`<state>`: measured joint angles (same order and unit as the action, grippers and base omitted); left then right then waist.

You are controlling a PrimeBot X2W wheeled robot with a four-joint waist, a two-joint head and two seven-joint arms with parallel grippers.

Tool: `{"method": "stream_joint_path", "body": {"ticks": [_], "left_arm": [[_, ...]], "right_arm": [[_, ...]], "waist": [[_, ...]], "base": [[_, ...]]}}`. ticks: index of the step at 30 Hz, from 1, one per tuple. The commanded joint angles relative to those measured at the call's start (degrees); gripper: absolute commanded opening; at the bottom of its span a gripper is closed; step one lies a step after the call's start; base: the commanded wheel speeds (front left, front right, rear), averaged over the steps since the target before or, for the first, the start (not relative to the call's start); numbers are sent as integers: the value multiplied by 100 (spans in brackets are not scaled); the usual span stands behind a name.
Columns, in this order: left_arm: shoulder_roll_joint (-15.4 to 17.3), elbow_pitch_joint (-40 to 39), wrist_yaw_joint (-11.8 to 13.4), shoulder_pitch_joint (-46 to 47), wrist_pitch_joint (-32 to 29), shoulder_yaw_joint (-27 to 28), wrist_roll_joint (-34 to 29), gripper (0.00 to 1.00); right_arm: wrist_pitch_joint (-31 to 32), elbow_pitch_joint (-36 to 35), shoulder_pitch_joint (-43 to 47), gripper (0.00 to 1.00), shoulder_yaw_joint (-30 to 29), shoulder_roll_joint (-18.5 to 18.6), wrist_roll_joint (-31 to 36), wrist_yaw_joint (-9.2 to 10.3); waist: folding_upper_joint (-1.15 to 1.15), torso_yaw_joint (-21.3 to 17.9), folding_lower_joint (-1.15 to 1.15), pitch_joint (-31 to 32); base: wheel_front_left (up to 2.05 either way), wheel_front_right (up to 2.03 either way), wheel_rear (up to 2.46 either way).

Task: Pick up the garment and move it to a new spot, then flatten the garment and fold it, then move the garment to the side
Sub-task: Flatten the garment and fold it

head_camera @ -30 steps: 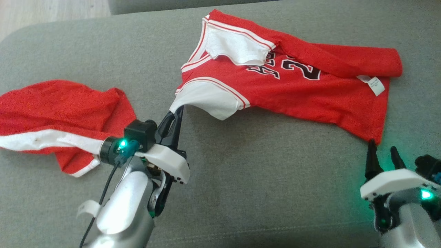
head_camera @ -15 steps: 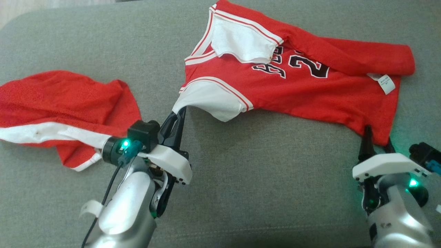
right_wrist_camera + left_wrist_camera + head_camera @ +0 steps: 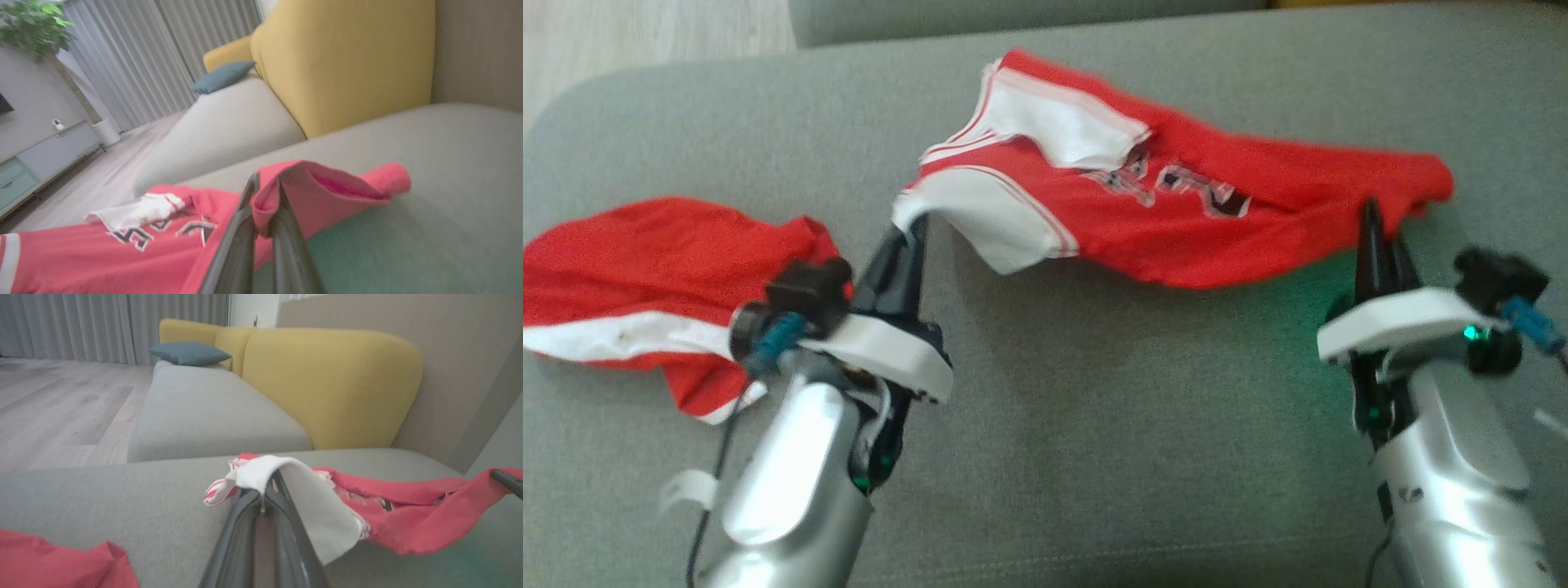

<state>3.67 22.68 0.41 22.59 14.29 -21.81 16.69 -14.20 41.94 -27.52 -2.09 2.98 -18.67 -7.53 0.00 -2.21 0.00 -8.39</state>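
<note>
The garment (image 3: 1168, 220) is a red basketball jersey with white trim and dark numbers, stretched between both arms over the grey cushion. My left gripper (image 3: 913, 222) is shut on its white shoulder corner (image 3: 261, 477). At the other end my right gripper (image 3: 1376, 214) is shut on the red hem corner (image 3: 265, 196). The jersey (image 3: 122, 253) sags in the middle, and its far edge lies on the cushion.
Red shorts (image 3: 670, 286) with a white stripe lie crumpled on the grey sofa seat (image 3: 1135, 457) at the left, beside my left forearm. A yellow sofa back (image 3: 327, 379) and a teal pillow (image 3: 190, 353) stand beyond. Wooden floor lies past the cushion's left edge.
My right gripper moved forward to the jersey's hem corner and shut on it. Both arms have lifted and the jersey's held corners have risen off the cushion. The head view has shifted too.
</note>
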Motion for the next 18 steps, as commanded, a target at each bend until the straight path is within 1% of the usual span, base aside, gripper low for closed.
{"method": "stream_joint_path", "body": {"ticks": [1,5,8,9,11,12,15,18], "left_arm": [[128,-381,-59,292,71,308,134,0],[141,-850,-224,632,-1,480,401,0],[159,-1273,-285,986,-192,598,580,0],[159,-1273,-285,986,-192,598,580,0],[153,-1597,-278,1239,-350,699,718,0],[146,-1919,-255,1475,-509,791,846,0],[124,-2400,-183,1709,-748,917,1061,0],[106,-2881,-50,1776,-1012,1000,1232,0]], "right_arm": [[-56,-608,-71,0,248,-11,142,4],[299,-1845,-143,0,391,8,415,4],[676,-2716,-294,0,549,122,452,4],[676,-2716,-294,0,549,122,452,4],[926,-3209,-436,0,609,201,427,4],[1160,-3610,-578,0,646,265,427,4],[1487,-4099,-717,0,625,283,477,4],[1845,-4530,-711,0,429,192,497,4]], "waist": [[0,-66,0,223],[0,-89,0,569],[0,-103,0,851],[0,-103,0,851],[0,-112,0,973],[0,-119,0,1086],[0,-139,0,1252],[0,-148,0,1396]], "base": [[0,0,0],[0,0,0],[0,0,0],[0,0,0],[0,0,0],[0,0,0],[0,0,0],[0,0,0]]}}
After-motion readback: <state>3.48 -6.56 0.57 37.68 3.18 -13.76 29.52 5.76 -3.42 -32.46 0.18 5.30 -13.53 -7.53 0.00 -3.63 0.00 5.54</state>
